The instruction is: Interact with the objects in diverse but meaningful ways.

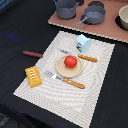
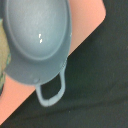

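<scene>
A small red tomato [image 1: 70,61] sits on the tan round plate [image 1: 61,69] in the middle of a white placemat [image 1: 75,97]. An orange-handled fork [image 1: 66,81] and knife [image 1: 82,56] lie on either side of the plate. The ridged yellow-orange block [image 1: 33,76] rests on the mat's edge, at the exterior view's left. The brown sausage [image 1: 32,54] lies on the black table, and the pale carton [image 1: 83,43] stands behind the plate. Two grey pots [image 1: 66,7] [image 1: 94,14] stand on a pinkish board [image 1: 95,27]. The wrist view looks straight down on a grey pot [image 2: 37,37] with a loop handle [image 2: 51,92]. No gripper shows in either view.
A black tabletop [image 1: 15,35] surrounds the mat and shows beside the board [image 2: 87,22] as dark cloth [image 2: 95,85]. A pale bowl [image 1: 123,17] stands on the board at the exterior view's far right.
</scene>
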### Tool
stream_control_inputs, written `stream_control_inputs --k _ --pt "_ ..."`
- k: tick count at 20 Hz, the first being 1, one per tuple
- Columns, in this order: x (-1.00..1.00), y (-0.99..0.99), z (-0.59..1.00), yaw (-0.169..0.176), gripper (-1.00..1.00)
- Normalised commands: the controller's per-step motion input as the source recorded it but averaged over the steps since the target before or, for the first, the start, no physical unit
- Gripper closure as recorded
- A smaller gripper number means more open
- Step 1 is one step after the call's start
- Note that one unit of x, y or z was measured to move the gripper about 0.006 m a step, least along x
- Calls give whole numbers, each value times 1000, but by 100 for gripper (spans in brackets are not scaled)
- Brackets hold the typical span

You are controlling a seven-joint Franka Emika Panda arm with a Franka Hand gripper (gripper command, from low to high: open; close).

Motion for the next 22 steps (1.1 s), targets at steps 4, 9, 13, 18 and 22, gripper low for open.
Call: stream_control_inputs --k 4,9,13,18,22 --pt "116 -999 71 0 -100" --pt "106 -949 21 29 -100" --pt "19 -913 0 53 -100" --pt "31 -891 -17 67 -100" --pt "0 -831 -168 100 -100"
